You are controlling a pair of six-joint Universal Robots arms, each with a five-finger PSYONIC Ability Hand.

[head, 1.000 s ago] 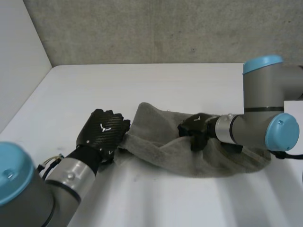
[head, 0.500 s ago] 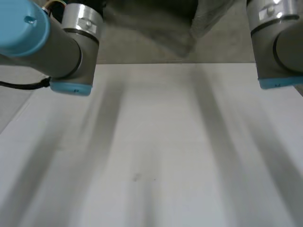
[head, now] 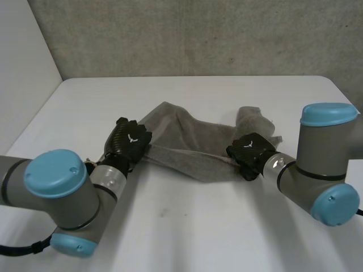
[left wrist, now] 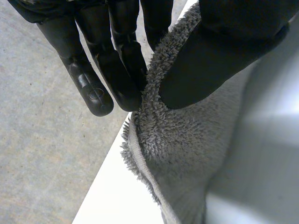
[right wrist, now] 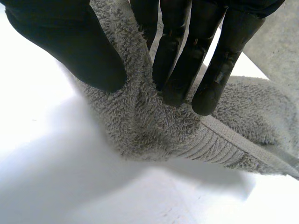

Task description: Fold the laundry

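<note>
Since the left hand (left wrist: 233,46) was pinching one end of the grey towel (head: 187,144) between thumb and fingers and the right hand (right wrist: 60,42) was pinching the other end by the hemmed band, I'd guess they meant to pull it flat before folding. It sagged rumpled between them on the white worktop (head: 198,226). No labels or readable writing, just a small white mark on each hand's back
</note>
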